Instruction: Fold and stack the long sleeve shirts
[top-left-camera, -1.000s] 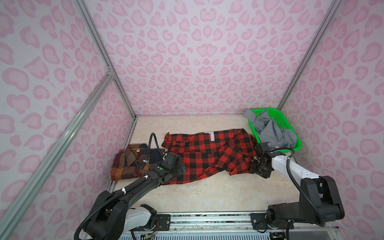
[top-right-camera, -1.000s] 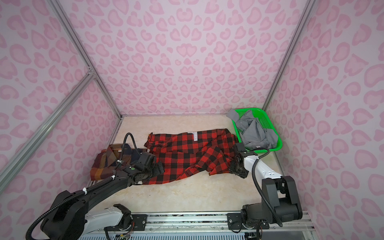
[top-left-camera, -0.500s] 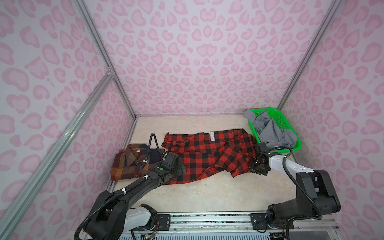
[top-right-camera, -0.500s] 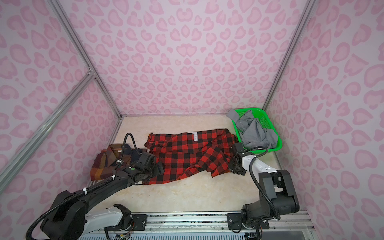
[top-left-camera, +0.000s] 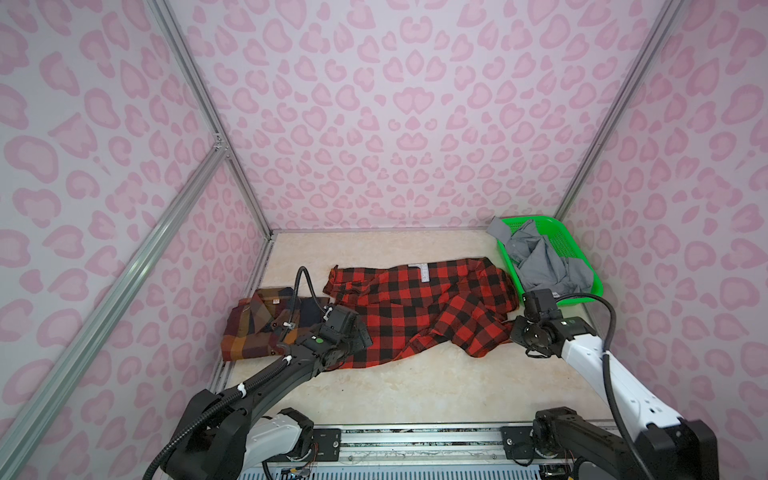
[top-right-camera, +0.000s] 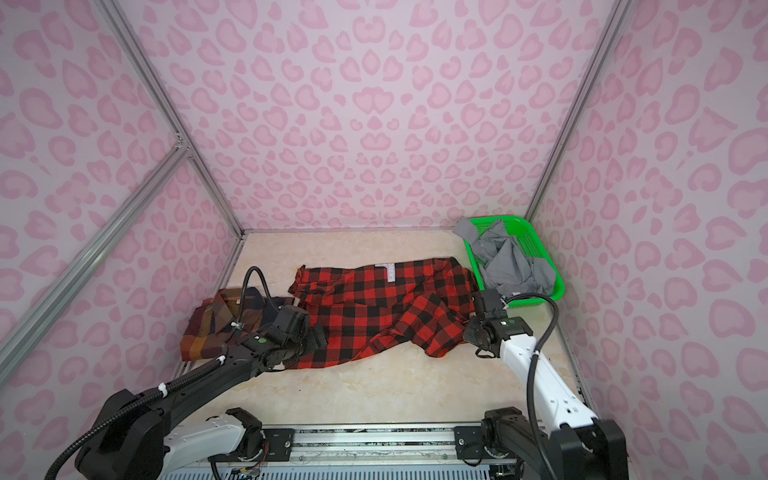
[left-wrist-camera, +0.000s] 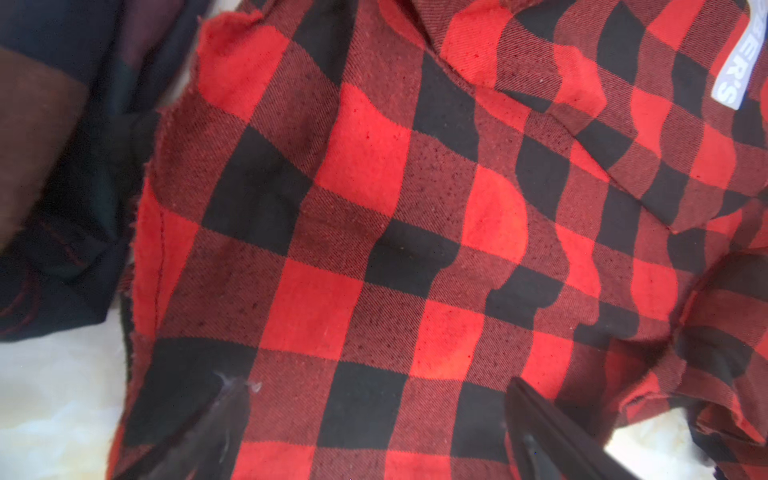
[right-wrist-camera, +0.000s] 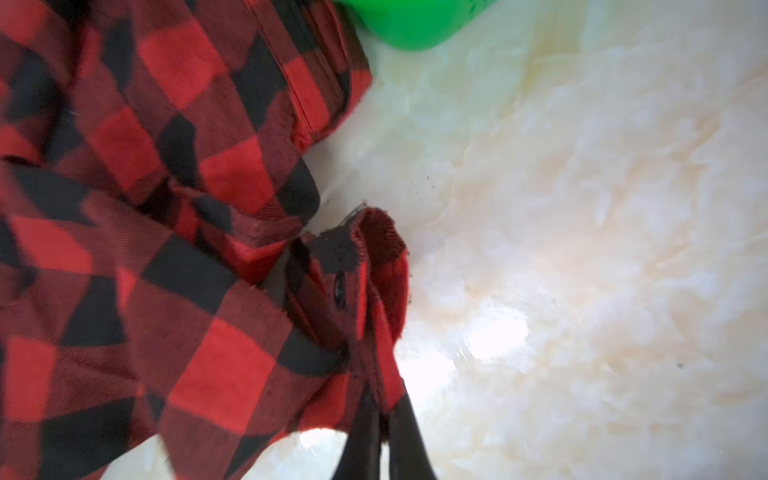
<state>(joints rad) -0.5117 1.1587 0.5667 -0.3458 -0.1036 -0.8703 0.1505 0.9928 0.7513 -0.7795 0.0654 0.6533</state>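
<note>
Right wrist view: right gripper pinched shut on flannel edge | in a top view flannel lies long-axis left-right mid-frame on bench, gripped end at right | left gripper wide open over left hem.

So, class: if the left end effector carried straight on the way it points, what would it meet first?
The red-and-black flannel. The left end effector is open and points down at the cloth, near its edge beside the brown plaid shirt. How far above it stands is unclear.
</note>
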